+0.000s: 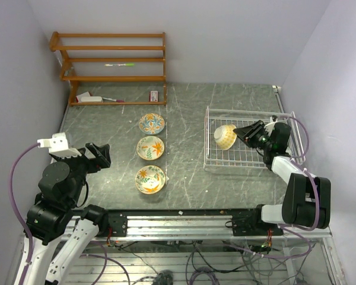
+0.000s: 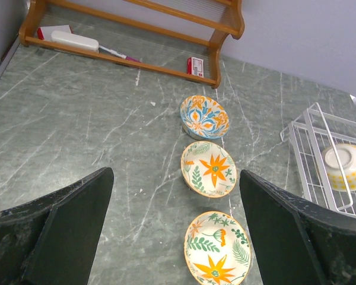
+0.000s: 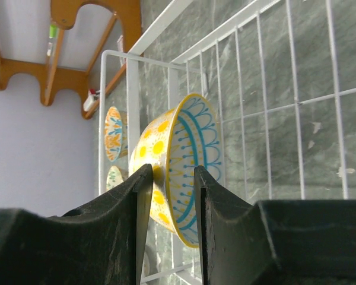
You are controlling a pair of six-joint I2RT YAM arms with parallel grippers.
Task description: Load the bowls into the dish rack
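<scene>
The right gripper [image 3: 169, 172] is part open around the rim of the yellow-dotted bowl [image 3: 184, 148] (tipped on edge) inside the white wire dish rack [image 1: 249, 111]. The left gripper [image 2: 177, 173] hangs open beside three floral bowls [image 2: 208, 168].

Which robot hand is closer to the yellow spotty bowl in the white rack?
Right. The right gripper is part open around the yellow bowl's rim inside the dish rack. The left gripper hangs open across the table, beyond the three other bowls.

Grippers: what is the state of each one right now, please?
Left gripper: open, holding nothing.
Right gripper: part open around the rim of the yellow-and-blue bowl, inside the dish rack.
</scene>
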